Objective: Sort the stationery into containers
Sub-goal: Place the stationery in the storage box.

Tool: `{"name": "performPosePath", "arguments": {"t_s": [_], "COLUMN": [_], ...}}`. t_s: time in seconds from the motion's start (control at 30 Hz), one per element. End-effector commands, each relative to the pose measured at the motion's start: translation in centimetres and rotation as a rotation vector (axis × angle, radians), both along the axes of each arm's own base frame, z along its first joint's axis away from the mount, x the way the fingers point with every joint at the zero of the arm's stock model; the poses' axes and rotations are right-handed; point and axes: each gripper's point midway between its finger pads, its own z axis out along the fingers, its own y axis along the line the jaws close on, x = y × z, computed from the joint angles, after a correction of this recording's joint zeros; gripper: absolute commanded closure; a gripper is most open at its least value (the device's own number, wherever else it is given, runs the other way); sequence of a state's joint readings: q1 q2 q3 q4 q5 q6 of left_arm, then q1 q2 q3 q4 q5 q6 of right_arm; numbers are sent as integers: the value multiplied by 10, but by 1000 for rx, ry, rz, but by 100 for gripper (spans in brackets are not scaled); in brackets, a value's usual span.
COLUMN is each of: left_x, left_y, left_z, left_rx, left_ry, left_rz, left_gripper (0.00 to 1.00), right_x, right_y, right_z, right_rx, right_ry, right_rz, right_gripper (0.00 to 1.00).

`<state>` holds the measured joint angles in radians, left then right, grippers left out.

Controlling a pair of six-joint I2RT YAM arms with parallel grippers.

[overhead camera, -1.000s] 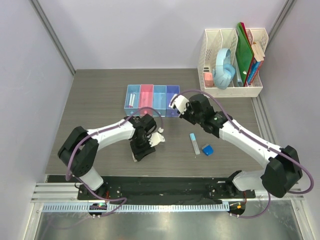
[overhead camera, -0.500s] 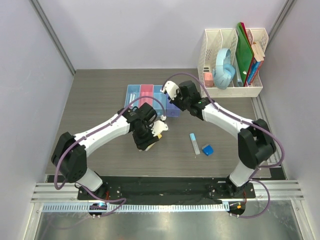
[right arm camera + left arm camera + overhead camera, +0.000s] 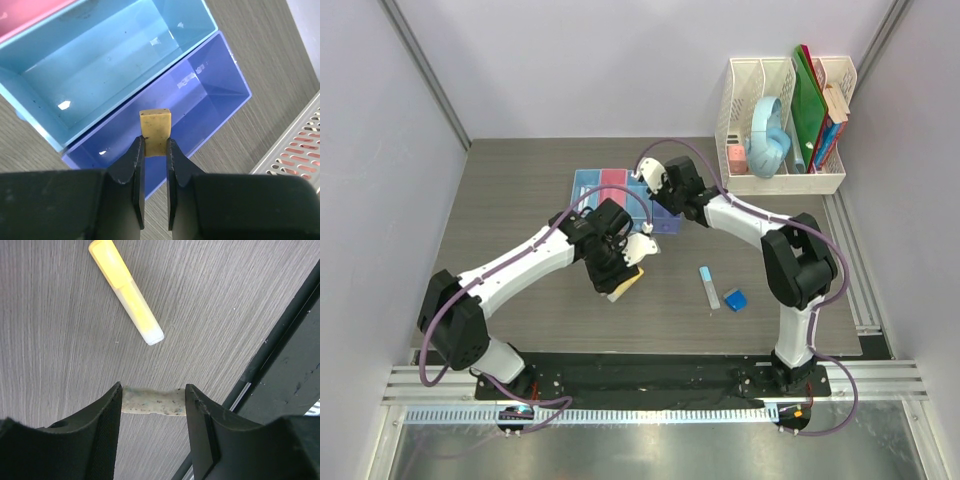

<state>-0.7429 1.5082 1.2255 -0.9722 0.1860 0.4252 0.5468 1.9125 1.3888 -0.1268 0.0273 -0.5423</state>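
- Grey wood-grain table (image 3: 520,200) spreads under both my arms, with pale walls behind it and a white file rack (image 3: 780,125) in the far right corner.
- My right end effector (image 3: 155,144) is pressed onto a small tan block (image 3: 155,125), which stands upright between the two fingers, gripped by its lower half.
- Straight beyond those fingertips lies the open purple-blue bin (image 3: 210,95). In the wrist view the block sits over its floor, inside the near rim.
- That bin's long axis runs away from the fingers on a slant to the right. The light blue bin (image 3: 110,65) joins it on the left, and the pink bin (image 3: 25,15) lies past that.
- I judge the next move to be a plain release. The risk is drifting left onto the wall shared with the light blue bin.
- My left end effector (image 3: 153,390) pinches a pale speckled block (image 3: 152,403) crosswise, with the block touching both fingers. It is clear of the table.
- Ahead of the left fingertips the yellow marker (image 3: 126,290) lies flat, apart from the block, its long axis slanting away to the left.
- From above, the row of bins (image 3: 610,185) is just beyond my left end effector. The pale blue stick (image 3: 709,287) and blue wedge (image 3: 734,299) lie close together off to its right, nearer to it than to my right end effector.
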Motion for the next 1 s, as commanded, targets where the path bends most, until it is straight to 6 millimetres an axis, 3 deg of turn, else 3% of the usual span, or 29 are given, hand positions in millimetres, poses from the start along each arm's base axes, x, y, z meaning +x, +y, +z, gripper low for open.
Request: {"name": "performPosePath", "arguments": {"t_s": [0.0,0.13,0.23,0.27,0.37,0.4,0.5,0.63,0.8,0.97], "left_x": [4,7,10,11,18,19,26,41,61,83], "left_y": [-5,-10,-13,-13,-15,-16,-19,-25,-38,-56], "left_z": [20,25,27,27,29,29,30,25,19,18], "left_rx": [-47,-66,-75,-77,-75,-72,-79,-79,-90,-100], "left_ry": [-36,-49,-57,-59,-81,-86,-101,-105,-85,-96], "left_rz": [0,-4,-1,-4,-11,-12,-19,-9,-1,-8], "left_gripper": [50,50,51,50,51,51,51,51,51,51], "right_x": [20,20,20,19,21,22,28,30,24,12], "right_y": [2,-1,-3,-4,-12,-16,-31,-55,-90,-134], "right_z": [24,18,17,18,24,27,41,70,106,126], "right_rx": [61,56,51,52,55,55,64,140,147,128], "right_ry": [-72,-61,-58,-58,-71,-76,-106,-132,-193,-228], "right_rz": [-29,-34,-38,-40,-65,-79,-139,-208,-287,-382], "right_gripper": [98,94,73,49,25,22,13,10,8,7]}}
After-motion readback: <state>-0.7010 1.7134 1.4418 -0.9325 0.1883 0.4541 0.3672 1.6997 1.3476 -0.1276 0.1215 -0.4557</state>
